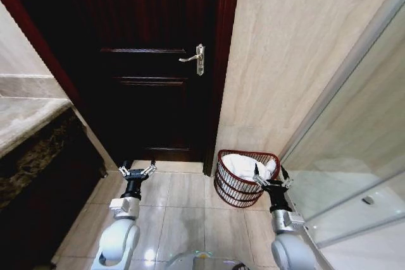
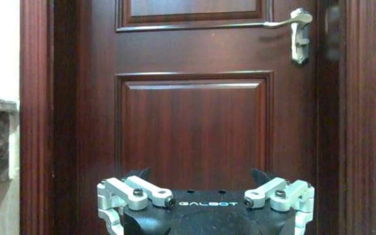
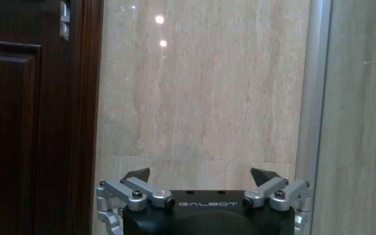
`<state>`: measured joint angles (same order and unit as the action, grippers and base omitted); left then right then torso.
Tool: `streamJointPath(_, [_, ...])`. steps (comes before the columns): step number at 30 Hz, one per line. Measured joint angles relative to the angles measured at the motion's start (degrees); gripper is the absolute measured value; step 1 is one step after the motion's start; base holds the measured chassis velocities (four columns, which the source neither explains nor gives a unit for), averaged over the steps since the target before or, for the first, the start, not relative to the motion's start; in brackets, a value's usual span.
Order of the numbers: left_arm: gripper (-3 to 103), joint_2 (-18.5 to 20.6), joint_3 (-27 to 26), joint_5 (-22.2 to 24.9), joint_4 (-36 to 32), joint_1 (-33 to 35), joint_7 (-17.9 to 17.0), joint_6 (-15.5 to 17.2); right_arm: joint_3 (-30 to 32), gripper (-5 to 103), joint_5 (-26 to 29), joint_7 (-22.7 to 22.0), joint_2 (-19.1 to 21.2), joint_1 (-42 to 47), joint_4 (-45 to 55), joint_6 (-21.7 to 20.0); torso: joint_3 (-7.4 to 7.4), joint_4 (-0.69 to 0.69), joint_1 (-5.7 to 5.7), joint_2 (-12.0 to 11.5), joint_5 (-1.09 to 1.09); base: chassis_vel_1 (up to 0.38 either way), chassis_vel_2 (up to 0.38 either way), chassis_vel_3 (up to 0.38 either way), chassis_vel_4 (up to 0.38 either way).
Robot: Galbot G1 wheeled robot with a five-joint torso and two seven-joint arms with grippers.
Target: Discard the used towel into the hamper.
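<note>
**Towel in the hamper, both grippers spread and empty**

Both arms reach forward and low over the tiled floor (image 1: 180, 210), forearms roughly parallel. The left gripper (image 1: 137, 171) hangs in front of the dark wooden door (image 1: 152, 61), its fingers spread wide with nothing between them; its wrist view looks straight at the door panel, the fingertips (image 2: 137, 175) pointing at it with a clear gap between the two. The right gripper (image 1: 271, 178) is held just beside the hamper (image 1: 231, 188), at the side of its rim away from the door, fingers likewise parted and holding nothing; its fingertips (image 3: 137, 174) face the beige marble wall (image 3: 201, 88).

The hamper stands on the floor against that wall, just past the door frame (image 1: 218, 80). A white towel (image 1: 243, 165) lies bunched inside it, reaching up to the rim, close to the right gripper but apart from its fingers.

On the door, a silver lever handle (image 1: 195, 59) sits well above the hamper. A glass shower partition (image 1: 354, 175) rises on the hamper's far side from the door, and a stone counter (image 1: 28, 124) runs along the other side of the door.
</note>
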<state>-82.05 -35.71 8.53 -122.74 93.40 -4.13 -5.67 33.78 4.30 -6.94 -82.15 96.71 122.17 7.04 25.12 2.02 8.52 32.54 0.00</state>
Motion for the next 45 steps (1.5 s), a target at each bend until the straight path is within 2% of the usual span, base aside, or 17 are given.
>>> streamJointPath(4, [100, 0.5, 0.05, 0.21, -0.16, 0.19, 0.27, 0.06, 1.14, 100, 0.44, 1.33, 0.12, -0.11, 0.0, -0.06, 0.34, 0.0, 0.2, 0.53, 0.0, 0.0, 0.0, 0.0, 0.0])
streamJointPath(6, [100, 1.05, -0.18, 0.41, -0.22, 0.44, 0.35, 0.09, 3.4, 100, 0.86, 4.04, -0.88, -0.27, 0.29, -0.54, 0.8, 0.0, 0.54, 1.34, 0.0, 0.0, 0.0, 0.0, 0.0])
streamJointPath(12, [100, 0.9, -0.21, 0.44, -1.17, 0.61, 0.87, 0.79, 5.99, 100, 2.33, 6.98, -1.39, -0.59, 0.54, -1.11, 1.77, 0.0, 1.22, 2.98, 0.0, 0.0, 0.0, 0.0, 0.0])
streamJointPath(29, [100, 0.37, -0.23, 0.49, -2.63, 1.18, 0.59, 3.1, 4.94, 100, 2.17, 6.96, -1.84, -0.12, 0.64, -0.55, 4.15, 0.0, 2.99, 7.13, 0.0, 0.0, 0.0, 0.0, 0.0])
streamJointPath(40, [100, 0.26, -0.17, 0.39, -2.97, 1.19, 0.61, 3.45, 4.02, 100, 1.46, 6.86, -2.47, -0.16, 1.08, -0.55, 5.4, 0.0, 3.87, 9.25, 0.0, 0.0, 0.0, 0.0, 0.0])
streamJointPath(45, [100, 0.26, -0.44, 0.19, -3.37, 1.29, 0.31, 3.64, 3.48, 100, 0.95, 6.69, -2.36, -1.08, 1.07, -0.77, 6.32, 0.01, 4.61, 10.93, 0.0, 0.0, 0.0, 0.0, 0.0])
